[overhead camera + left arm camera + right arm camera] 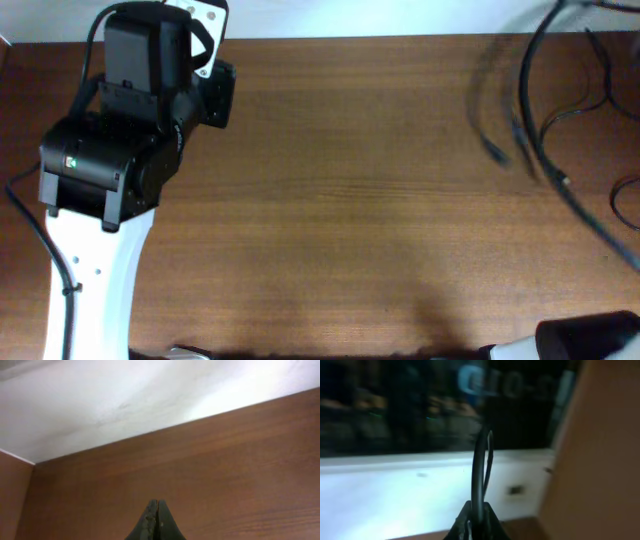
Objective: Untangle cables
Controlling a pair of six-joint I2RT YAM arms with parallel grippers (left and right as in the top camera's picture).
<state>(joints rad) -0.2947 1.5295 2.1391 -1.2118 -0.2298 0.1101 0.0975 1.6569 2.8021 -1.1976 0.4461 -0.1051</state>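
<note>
**Overhead.** A wooden table [330, 200] seen from above. The left arm [120, 130], black on a white base, stands at the left edge, and its fingers are hidden beneath it. The cables [524, 100], thin, black and blurred, are over the table's far right corner. Whether they touch the wood cannot be told. Part of the right arm [590, 335] shows at the near right corner.

**Left wrist.** The left gripper [157, 520] has its fingers pressed together, with nothing between them. The tips are above bare table [225, 470]. A white surface [125, 400] lies beyond the table's edge.

**Right wrist.** The right gripper [476, 522] has its fingers clamped on a loop of the cables [479, 470], which rises straight up from the tips. An upright brown panel fills the right side, and the table shows only at the bottom edge. The white surface [395, 495] lies at the left, with a dark, blurred background above it.
</note>
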